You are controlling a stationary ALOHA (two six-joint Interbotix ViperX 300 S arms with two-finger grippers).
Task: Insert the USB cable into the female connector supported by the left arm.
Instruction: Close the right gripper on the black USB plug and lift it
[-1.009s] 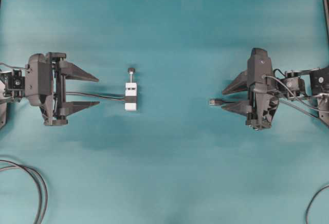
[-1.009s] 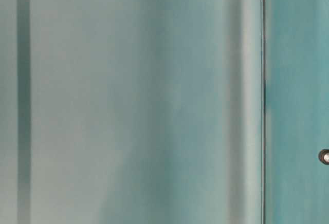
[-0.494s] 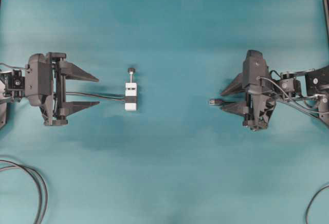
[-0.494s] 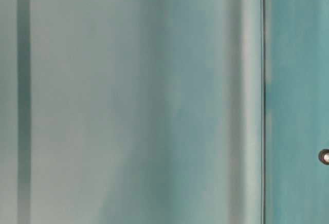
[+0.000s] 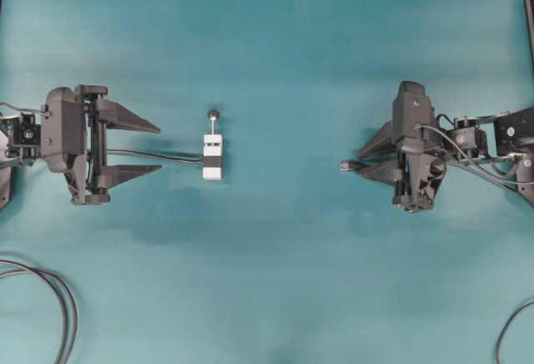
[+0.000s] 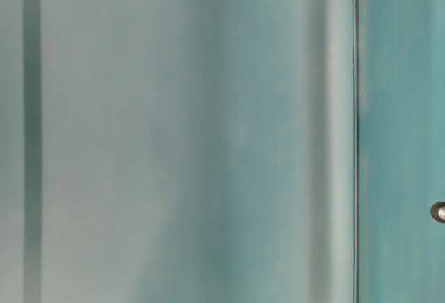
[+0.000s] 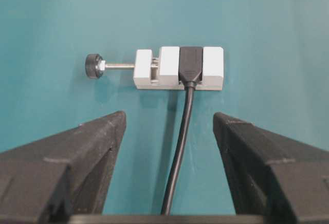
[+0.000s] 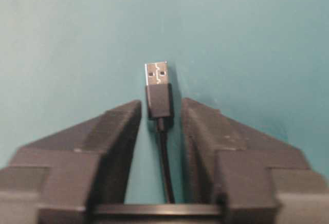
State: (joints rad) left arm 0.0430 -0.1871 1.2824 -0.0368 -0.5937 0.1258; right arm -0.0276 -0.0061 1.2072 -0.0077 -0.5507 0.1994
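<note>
The female connector (image 5: 213, 157), a white block with a black band and a pin with a black knob, lies on the teal table. Its thin cable (image 7: 182, 147) runs back between the fingers of my left gripper (image 5: 159, 149). That gripper stands wide open a short way left of the block. In the left wrist view the female connector (image 7: 180, 68) sits ahead of the left gripper (image 7: 169, 118), untouched. The USB cable's plug (image 5: 348, 165) lies on the table at the right. My right gripper (image 8: 160, 106) flanks the plug (image 8: 158, 88); its jaws are narrowed, with slim gaps on both sides.
Thick black cables loop at the bottom left (image 5: 58, 297), and another curls at the bottom right (image 5: 509, 331). The table-level view shows only blurred teal surface with a small round knob (image 6: 438, 211) at its right edge.
The right gripper's jaws have drawn in around the USB plug, and that arm has shifted slightly left. The left arm and the connector have not moved.
</note>
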